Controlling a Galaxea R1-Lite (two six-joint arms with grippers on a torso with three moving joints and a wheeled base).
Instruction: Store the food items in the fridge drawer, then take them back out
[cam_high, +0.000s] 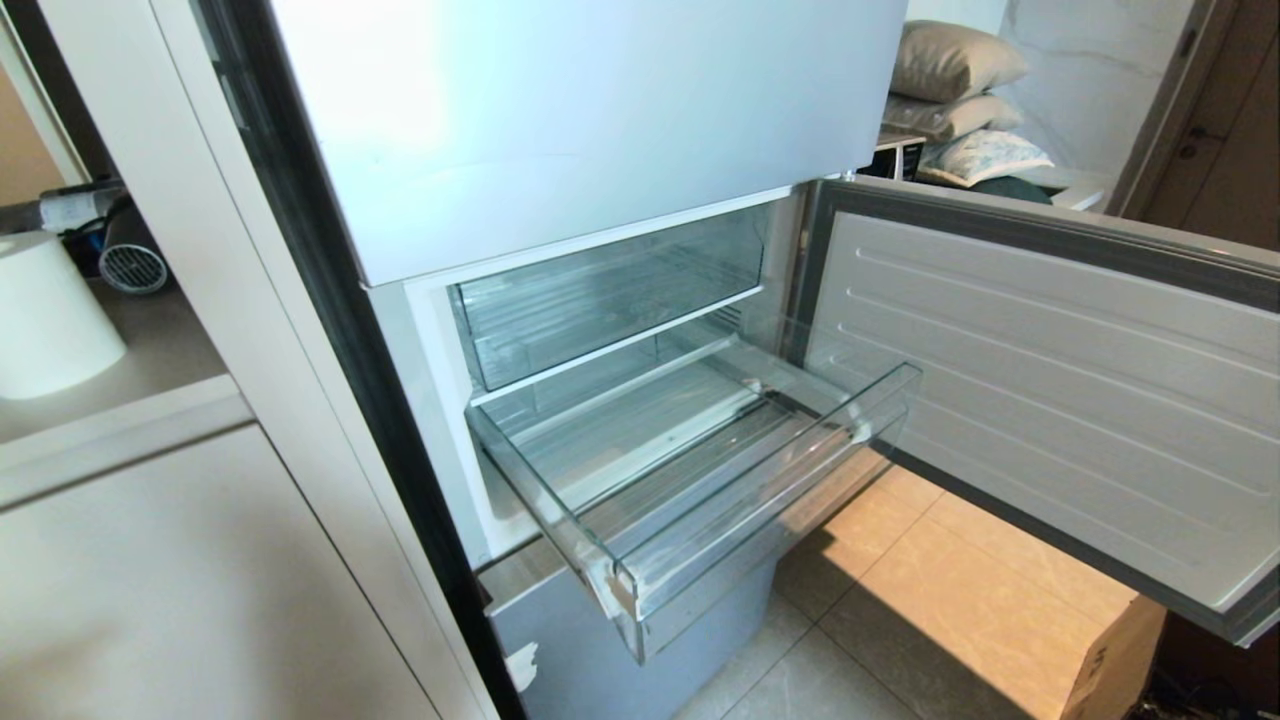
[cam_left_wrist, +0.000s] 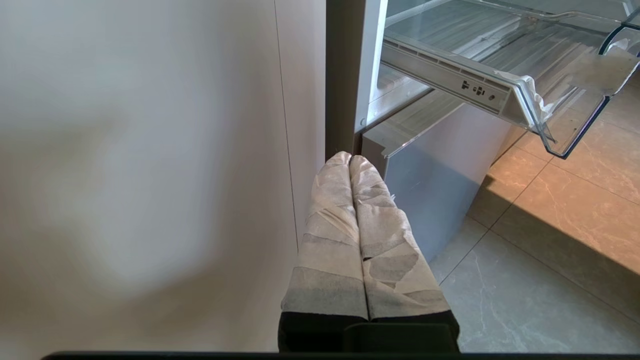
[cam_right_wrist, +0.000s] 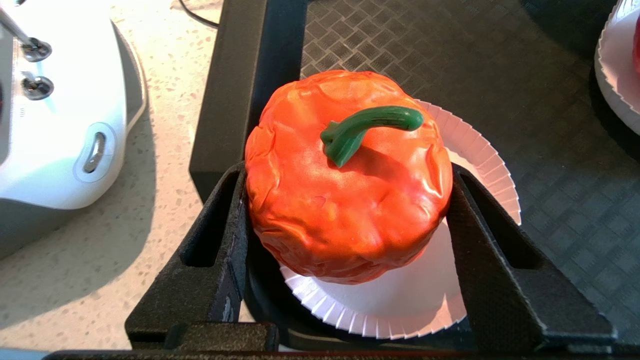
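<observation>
The right gripper (cam_right_wrist: 345, 200) clasped the orange-red fruit (cam_right_wrist: 345, 190) on a white paper plate (cam_right_wrist: 425, 300), dark tray beneath. The empty fridge drawer (cam_high: 760, 510) stood pulled out, open door at its three o'clock. The left gripper (cam_left_wrist: 350, 162) was clenched.

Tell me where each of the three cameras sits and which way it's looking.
Head view: high on the robot, looking down into the open fridge at the pulled-out clear plastic drawer; no arm shows.
Left wrist view: behind the shut, tape-wrapped left gripper, low beside the fridge, facing the floor; shares that drawer with the head view.
Right wrist view: above a dark mat, looking down at the orange-red fruit with green stem on a white paper plate, between the black right gripper fingers.
</observation>
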